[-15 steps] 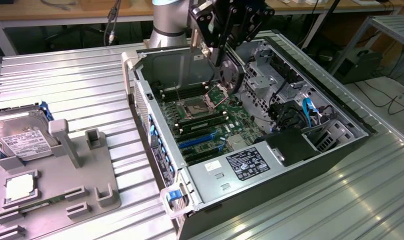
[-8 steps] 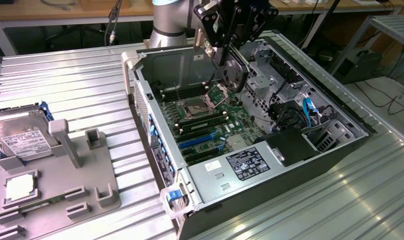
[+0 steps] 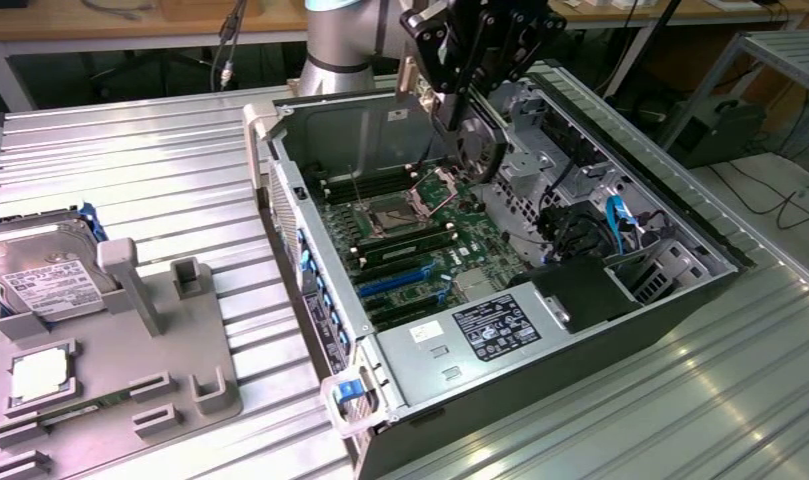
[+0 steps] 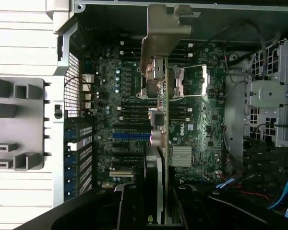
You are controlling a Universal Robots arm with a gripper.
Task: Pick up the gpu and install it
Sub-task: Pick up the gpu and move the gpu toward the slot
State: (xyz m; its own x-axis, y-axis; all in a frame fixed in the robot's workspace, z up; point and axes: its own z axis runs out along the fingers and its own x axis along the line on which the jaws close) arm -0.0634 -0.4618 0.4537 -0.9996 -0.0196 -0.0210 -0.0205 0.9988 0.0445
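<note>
The gripper (image 3: pixel 455 100) is closing narrowly on the gpu (image 3: pixel 474 150) and gripping it on edge, with the silver bracket at the end away from the fingers. The card is hanging over the open computer case (image 3: pixel 704 265), toward the case's twelve o'clock in the exterior view, above the motherboard (image 3: pixel 404 235). Out at nine o'clock from the case, a hard drive (image 3: pixel 37 270) is sitting in a grey holder (image 3: pixel 124 385) on the ribbed metal worktop (image 3: pixel 151 160).
</note>
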